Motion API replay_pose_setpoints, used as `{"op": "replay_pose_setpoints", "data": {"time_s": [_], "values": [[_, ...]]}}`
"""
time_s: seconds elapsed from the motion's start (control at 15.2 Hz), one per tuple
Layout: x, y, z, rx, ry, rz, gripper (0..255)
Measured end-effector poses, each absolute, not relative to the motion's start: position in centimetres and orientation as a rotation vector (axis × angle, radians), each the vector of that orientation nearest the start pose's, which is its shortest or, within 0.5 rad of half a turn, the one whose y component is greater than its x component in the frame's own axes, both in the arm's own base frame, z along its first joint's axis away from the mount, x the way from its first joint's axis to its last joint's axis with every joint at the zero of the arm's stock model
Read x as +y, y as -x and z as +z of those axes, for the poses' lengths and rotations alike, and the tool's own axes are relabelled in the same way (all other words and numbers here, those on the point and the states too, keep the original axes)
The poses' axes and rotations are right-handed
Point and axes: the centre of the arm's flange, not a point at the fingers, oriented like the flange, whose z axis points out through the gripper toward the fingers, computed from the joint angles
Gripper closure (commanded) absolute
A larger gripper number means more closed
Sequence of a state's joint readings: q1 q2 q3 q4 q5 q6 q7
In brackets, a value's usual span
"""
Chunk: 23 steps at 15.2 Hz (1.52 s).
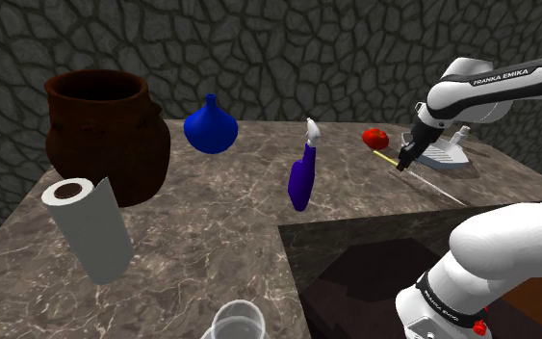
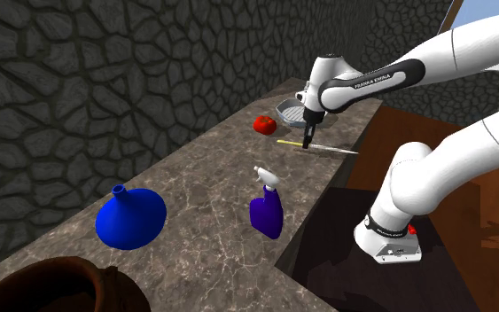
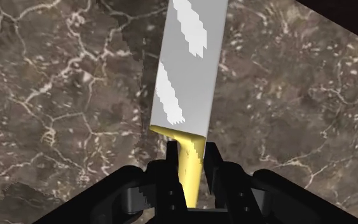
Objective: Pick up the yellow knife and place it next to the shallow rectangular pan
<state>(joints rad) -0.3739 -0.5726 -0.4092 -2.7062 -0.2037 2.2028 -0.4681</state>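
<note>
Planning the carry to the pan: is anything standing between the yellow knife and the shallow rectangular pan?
Nothing visible does. The gripper clasps the knife by its yellow handle. The grey pan lies just beyond, with bare counter between them. The red tomato stands to the side of that path.

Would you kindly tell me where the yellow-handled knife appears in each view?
Shoulder view: the knife is right of centre, under the claw.
Second exterior view: upper middle, near the pan.
Wrist view: centre, handle clasped by the claw.
Shared landmark: the red fruit by its handle.
</note>
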Motion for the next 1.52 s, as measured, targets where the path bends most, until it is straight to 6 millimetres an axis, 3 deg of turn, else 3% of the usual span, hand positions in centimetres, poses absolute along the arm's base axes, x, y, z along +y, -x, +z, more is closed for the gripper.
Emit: {"op": "replay_pose_setpoints", "data": {"time_s": [0.4,0.86,0.92,1.32,1.52], "values": [[-25.6,-26.0,35.9,0.221,3.114,-0.100,255],[-25.6,-26.1,35.2,0.221,3.115,-0.101,255],[-25.6,-26.1,35.2,0.221,3.115,-0.101,0],[-25.6,-26.1,35.2,0.221,3.115,-0.101,0],[-25.6,-25.9,37.9,0.221,3.116,-0.104,0]]}}
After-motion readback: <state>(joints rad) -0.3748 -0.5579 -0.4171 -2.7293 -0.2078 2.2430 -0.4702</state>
